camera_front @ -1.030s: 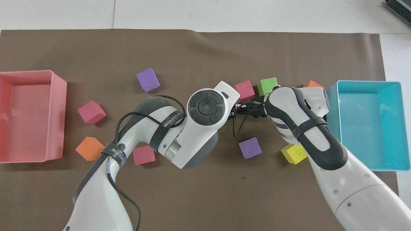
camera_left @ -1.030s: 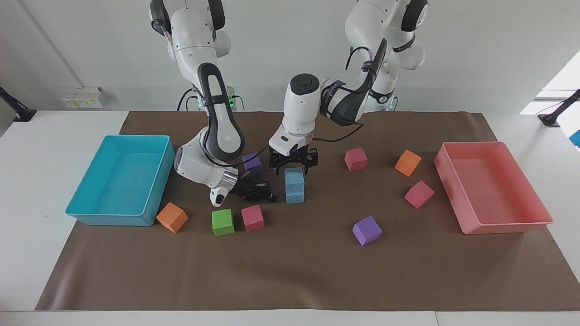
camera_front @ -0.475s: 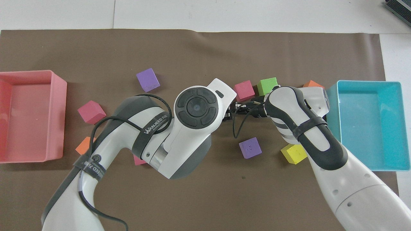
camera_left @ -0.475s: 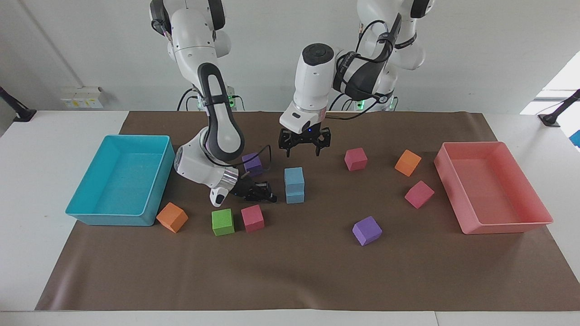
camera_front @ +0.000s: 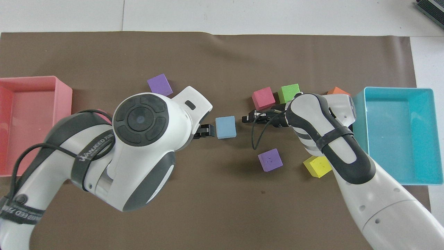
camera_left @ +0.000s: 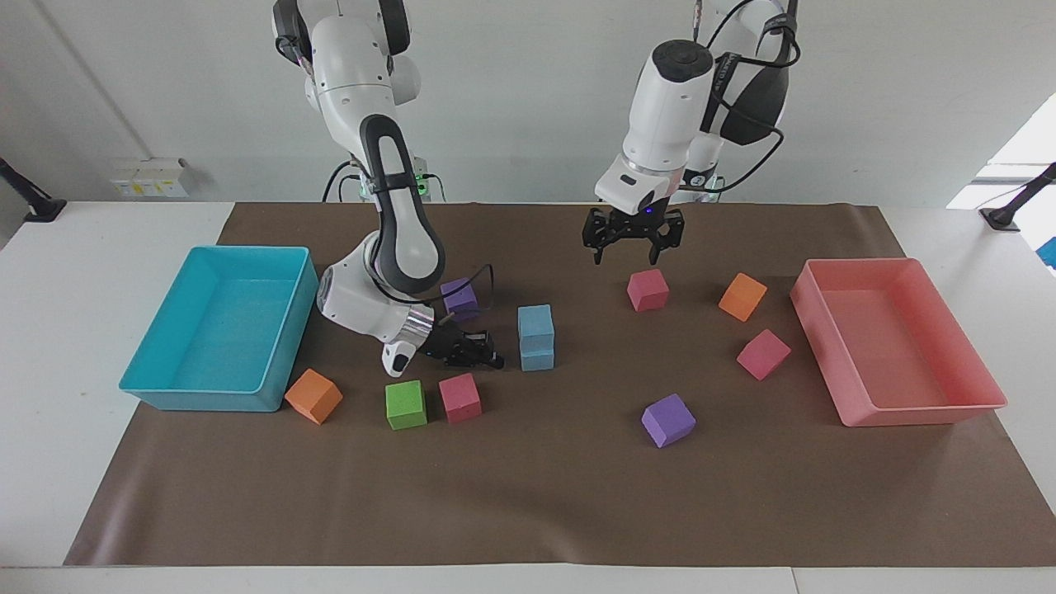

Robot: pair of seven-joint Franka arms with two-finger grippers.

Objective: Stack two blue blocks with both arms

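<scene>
Stacked one squarely on the other at the centre of the facing view: the two blue blocks (camera_left: 536, 338), resting on the brown mat (camera_left: 528, 495), free of both grippers. No change in the stack across the last second, same spot and same alignment.

Lifted clear and carried away: the left gripper (camera_left: 629, 256). A second ago, low at the stack with fingers either side of the upper block. Half a second ago, raised just above it. Now hanging high in the upper middle of the frame, over the far edge of a pink cube (camera_left: 648, 290), fingers spread wide and holding nothing.

Kept low beside the stack, just toward the turquoise tray (camera_left: 216, 394): the right gripper (camera_left: 487, 356), pointing at the lower block with a small gap between. Hard to say whether its fingers are apart or together. Same pose as in both earlier moments, with a purple cube (camera_left: 459, 297) above it in the frame and a second pink cube (camera_left: 459, 398) and a green cube (camera_left: 406, 404) below it.

In the overhead view, uncovered at mid-frame: the top of the stack, hidden under the left arm's wrist until now.
</scene>
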